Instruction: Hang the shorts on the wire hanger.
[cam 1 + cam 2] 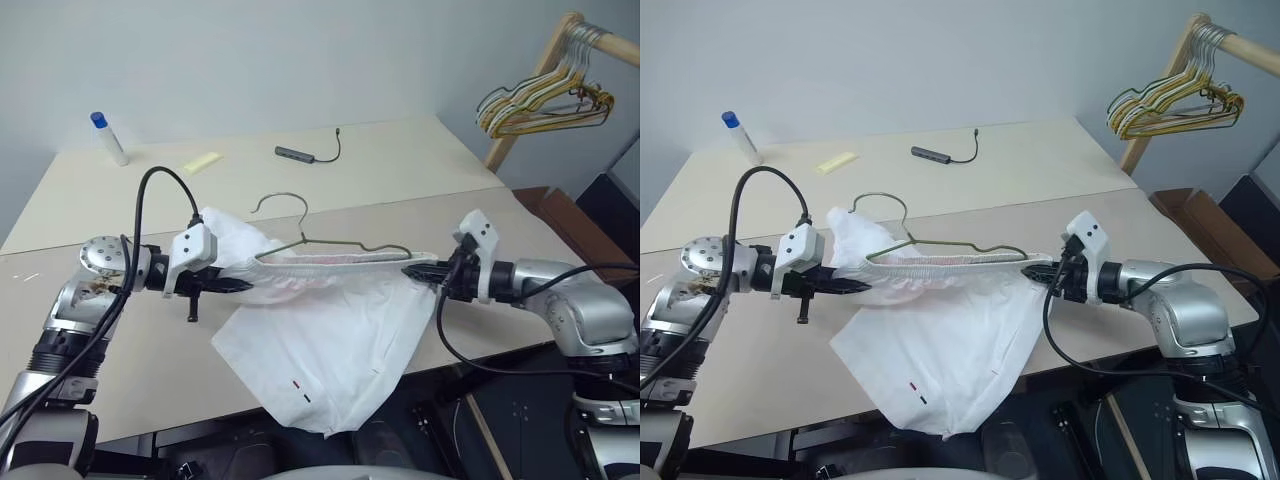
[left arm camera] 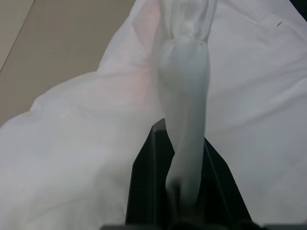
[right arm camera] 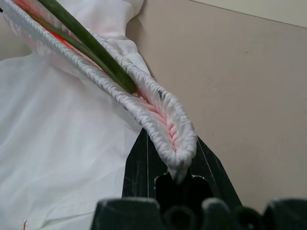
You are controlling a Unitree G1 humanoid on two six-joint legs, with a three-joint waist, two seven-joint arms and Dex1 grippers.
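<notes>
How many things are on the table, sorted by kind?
Clothes: 1, the shorts
Hangers: 1, the wire hanger
Bottles: 1, the white bottle with a blue cap
Yellow pads: 1, the sticky-note pad
Cable gadgets: 1, the grey adapter
Total: 5

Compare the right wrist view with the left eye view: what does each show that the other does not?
Right wrist view alone: the green wire hanger running inside the ribbed, pink-tinted waistband, and the waistband's end pinched in the right pincer.

Left eye view alone: the hanger's hook standing above the shorts, the left pincer shut on the waistband's other end, the shorts' leg draping over the table edge, a bottle, a yellow pad, a cable adapter, and spare hangers on a rack.

Both: shorts, hanger, right pincer, table.
</notes>
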